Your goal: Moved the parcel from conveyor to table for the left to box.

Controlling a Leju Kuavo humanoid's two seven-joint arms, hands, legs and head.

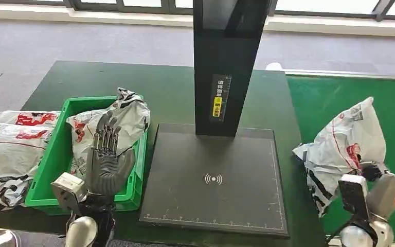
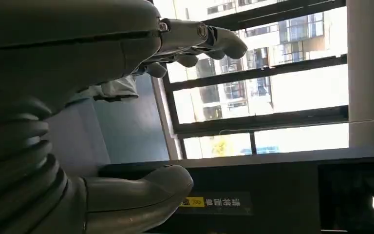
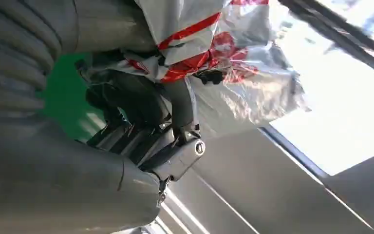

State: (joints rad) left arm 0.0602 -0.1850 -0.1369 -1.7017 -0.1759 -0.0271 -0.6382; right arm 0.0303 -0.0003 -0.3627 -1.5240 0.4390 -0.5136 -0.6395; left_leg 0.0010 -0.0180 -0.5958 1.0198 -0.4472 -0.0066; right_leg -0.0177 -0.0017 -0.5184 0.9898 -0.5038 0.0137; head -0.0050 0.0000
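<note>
Parcel (image 1: 347, 139): white crinkled mailer with red and black print, held by right hand (image 1: 373, 172) above the green conveyor (image 1: 339, 98), beside the edge of the tabletop (image 1: 169, 87). It looks lifted off the belt, though whether its lower end still touches cannot be told from the head view. In the right wrist view the dark fingers (image 3: 126, 97) close round a bunched fold of the parcel (image 3: 233, 63); a gathered fold is likely the surest purchase on slack film, which would slip from a flat hold.

Left hand (image 1: 105, 154): raised over the bin (image 1: 49, 170), palm forward, fingers spread and holding nothing. The left wrist view shows thumb (image 2: 141, 190) and fingers (image 2: 209, 39) well apart. Judged to be waiting there, clear of the landing area, ready to box whatever arrives.

Bin: green, on the left of the tabletop, holding one bag (image 1: 123, 116) that stands partly over its rim.

Pad (image 1: 216, 180): dark flat plate with a white signal mark, centre of the tabletop, under a black post (image 1: 229, 62) bearing a yellow label. Probably the set-down spot, lying between both hands' reach.

Stack (image 1: 10, 149): further white bags lying left of the bin, outside it.

Stage, as judged: transfer in hand; parcel gripped, not yet over the tabletop.
</note>
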